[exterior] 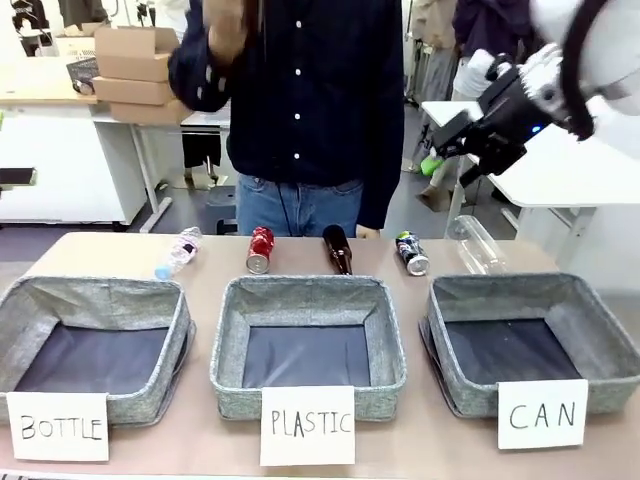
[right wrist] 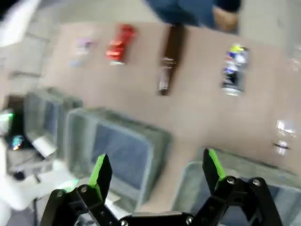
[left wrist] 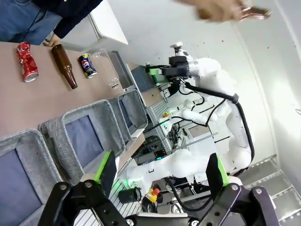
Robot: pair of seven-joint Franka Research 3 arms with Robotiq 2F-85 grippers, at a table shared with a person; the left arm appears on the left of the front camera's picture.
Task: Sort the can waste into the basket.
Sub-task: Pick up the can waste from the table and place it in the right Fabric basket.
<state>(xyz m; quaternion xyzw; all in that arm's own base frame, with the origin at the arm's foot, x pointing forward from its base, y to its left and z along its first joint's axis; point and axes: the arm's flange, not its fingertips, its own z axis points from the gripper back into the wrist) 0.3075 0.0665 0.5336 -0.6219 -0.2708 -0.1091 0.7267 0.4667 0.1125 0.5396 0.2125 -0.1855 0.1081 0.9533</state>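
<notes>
A dented red can (exterior: 260, 250) and a black can (exterior: 411, 253) lie along the table's far edge. The grey CAN basket (exterior: 467, 388) stands at the front right, nothing in it. My right gripper (exterior: 447, 150) hangs open high above the far right, clear of everything. In the right wrist view my right gripper (right wrist: 156, 169) is open over the baskets, with the red can (right wrist: 120, 43), black can (right wrist: 233, 69) and CAN basket (right wrist: 244, 162) below. In the left wrist view my left gripper (left wrist: 160, 169) is open and holds nothing, far from the red can (left wrist: 26, 61) and black can (left wrist: 87, 65).
A brown glass bottle (exterior: 337, 250) lies between the cans. Clear plastic bottles (exterior: 178, 252) (exterior: 475, 243) lie at either end of the row. The BOTTLE basket (exterior: 140, 405) and PLASTIC basket (exterior: 385, 385) stand left of the CAN basket. A person stands behind the table with a hand (exterior: 225, 35) raised.
</notes>
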